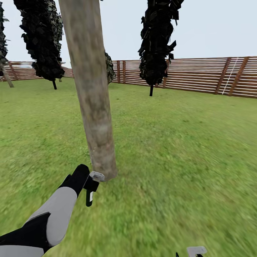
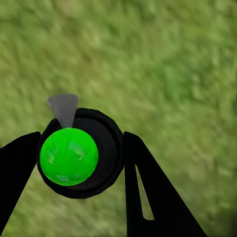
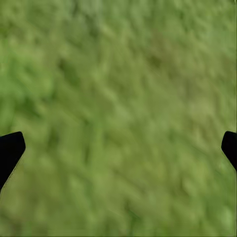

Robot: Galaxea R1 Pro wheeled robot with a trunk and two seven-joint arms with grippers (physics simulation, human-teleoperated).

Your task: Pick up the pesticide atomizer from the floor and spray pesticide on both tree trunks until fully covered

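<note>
A thick, mottled grey-brown tree trunk (image 1: 92, 92) rises from the grass right in front of me, its crown out of view. My left gripper (image 1: 90, 192) hangs low beside the foot of the trunk, nearly touching it. In the left wrist view my left gripper (image 2: 81, 138) is shut on the pesticide atomizer (image 2: 74, 155), a round black bottle with a bright green top and a small grey nozzle (image 2: 63, 107), seen from above over the grass. My right gripper (image 3: 118, 148) is open above bare grass, with just the black fingertips (image 3: 10, 150) showing.
Green lawn (image 1: 185, 142) spreads all around. Narrow black columnar trees (image 1: 43, 39) (image 1: 157, 39) stand further back. A brown slatted fence (image 1: 200, 75) closes the far side. A pale leaning trunk (image 1: 7, 76) shows at the far left.
</note>
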